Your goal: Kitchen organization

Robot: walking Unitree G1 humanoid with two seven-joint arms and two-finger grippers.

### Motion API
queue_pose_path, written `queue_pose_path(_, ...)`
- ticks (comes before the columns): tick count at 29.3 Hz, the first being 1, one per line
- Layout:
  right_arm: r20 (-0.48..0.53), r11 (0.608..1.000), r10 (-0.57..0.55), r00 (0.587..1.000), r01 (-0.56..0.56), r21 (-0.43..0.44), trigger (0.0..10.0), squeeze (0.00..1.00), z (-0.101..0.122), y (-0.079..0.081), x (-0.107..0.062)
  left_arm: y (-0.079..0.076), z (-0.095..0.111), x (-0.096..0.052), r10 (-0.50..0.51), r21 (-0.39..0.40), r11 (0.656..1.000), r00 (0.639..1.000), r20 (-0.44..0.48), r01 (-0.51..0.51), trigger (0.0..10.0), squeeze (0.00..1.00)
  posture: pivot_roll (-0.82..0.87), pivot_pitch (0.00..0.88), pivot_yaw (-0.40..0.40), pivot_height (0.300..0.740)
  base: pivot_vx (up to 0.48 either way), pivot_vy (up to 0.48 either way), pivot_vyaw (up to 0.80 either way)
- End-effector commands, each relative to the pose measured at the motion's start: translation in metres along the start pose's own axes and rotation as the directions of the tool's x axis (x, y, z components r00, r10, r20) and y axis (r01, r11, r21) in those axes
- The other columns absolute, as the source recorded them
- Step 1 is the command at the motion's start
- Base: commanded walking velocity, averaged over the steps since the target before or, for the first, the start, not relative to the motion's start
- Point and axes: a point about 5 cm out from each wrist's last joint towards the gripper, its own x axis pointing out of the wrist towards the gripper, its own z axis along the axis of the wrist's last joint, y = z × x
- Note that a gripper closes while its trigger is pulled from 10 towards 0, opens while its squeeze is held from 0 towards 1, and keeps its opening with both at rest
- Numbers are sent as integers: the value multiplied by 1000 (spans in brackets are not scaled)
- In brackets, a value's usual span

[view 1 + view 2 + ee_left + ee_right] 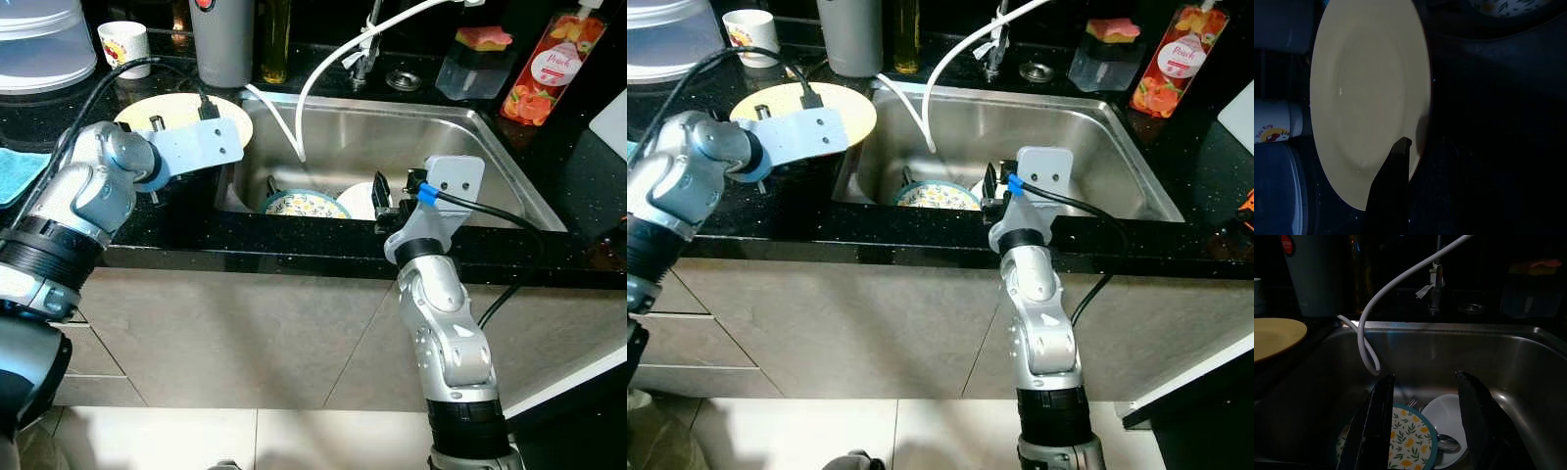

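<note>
The yellow plate (186,110) lies on the black counter (176,220) just left of the sink (490,147), one left gripper (1393,166) finger over its rim, spread unclear; the right gripper (1425,382) hangs wide open, empty, above the sink's patterned plate (1405,440)

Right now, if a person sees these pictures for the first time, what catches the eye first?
Probably the steel sink, with a lemon-patterned plate and a white bowl at its bottom, and the right end effector open above them. On the black counter to its left lies a yellow plate, under the left end effector.
</note>
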Motion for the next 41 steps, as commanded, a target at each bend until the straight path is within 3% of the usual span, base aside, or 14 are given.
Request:
queue_pose_path(1,-9,1000,-15,1000,15,-1,10000,0,-2,-4,-1,1,-4,1,4,20,1000,1000,-25,-3,7529,0,262,85,-41,740,0,0,0)
queue_pose_path(4,-8,1000,-15,1000,15,-1,10000,0,-2,-4,-1,1,-6,1,3,18,1000,1000,-30,-3,7020,0,261,86,-41,740,0,0,0)
queue_pose_path(5,-8,1000,-15,1000,15,-1,10000,0,-2,-4,-1,1,-7,2,8,17,1000,999,-35,-8,4118,0,259,86,-42,740,0,0,0)
queue_pose_path(6,-8,1000,-15,1000,15,-2,10000,0,-2,-4,-1,2,-7,2,12,14,1000,999,-36,-11,2275,0,259,86,-42,740,0,0,0)
queue_pose_path(8,-9,1000,-15,1000,15,-3,10000,0,-2,-4,-1,2,-7,3,15,11,1000,999,-37,-14,2275,0,259,86,-42,740,0,0,0)
queue_pose_path(10,-9,1000,-14,1000,14,-4,10000,0,-2,-4,-1,3,-7,2,15,11,1000,999,-36,-15,0,0,259,86,-43,740,0,0,0)
queue_pose_path(23,-10,1000,-10,1000,10,-3,10000,0,-2,-3,0,8,-6,-1,36,13,999,999,-18,-36,0,0,260,86,-46,740,0,0,0)
queue_pose_path(24,-9,1000,-10,1000,10,-3,10000,0,-2,-3,0,9,-6,-1,47,18,999,999,-17,-46,1725,0,260,86,-46,740,0,0,0)
queue_pose_path(25,-9,1000,-11,1000,11,-3,10000,0,-2,-4,0,11,-5,-1,64,22,998,998,-11,-64,10000,0,260,86,-46,740,0,0,0)
queue_pose_path(29,-10,1000,-11,1000,11,-4,10000,0,-2,-4,0,21,9,-4,162,37,985,984,79,-166,10000,0,260,86,-47,740,0,0,0)
queue_pose_path(35,-8,1000,-10,1000,10,-2,10000,0,-2,-3,-1,32,53,-13,335,-201,938,889,312,-283,10000,0,252,82,-41,740,0,0,0)
queue_pose_path(39,-8,1000,-11,1000,11,0,10000,0,-2,-3,-2,24,78,-24,465,-543,816,782,415,-197,10000,0,252,81,-42,740,0,0,0)
queue_pose_path(40,-11,1000,-10,1000,10,1,10000,0,-3,-3,-3,16,85,-30,516,-683,723,738,436,-101,10000,0,254,80,-44,740,0,0,0)
queue_pose_path(41,-11,1000,-9,1000,9,1,10000,0,-3,-3,-3,15,86,-31,526,-712,698,729,437,-76,10000,0,254,80,-44,740,0,0,0)
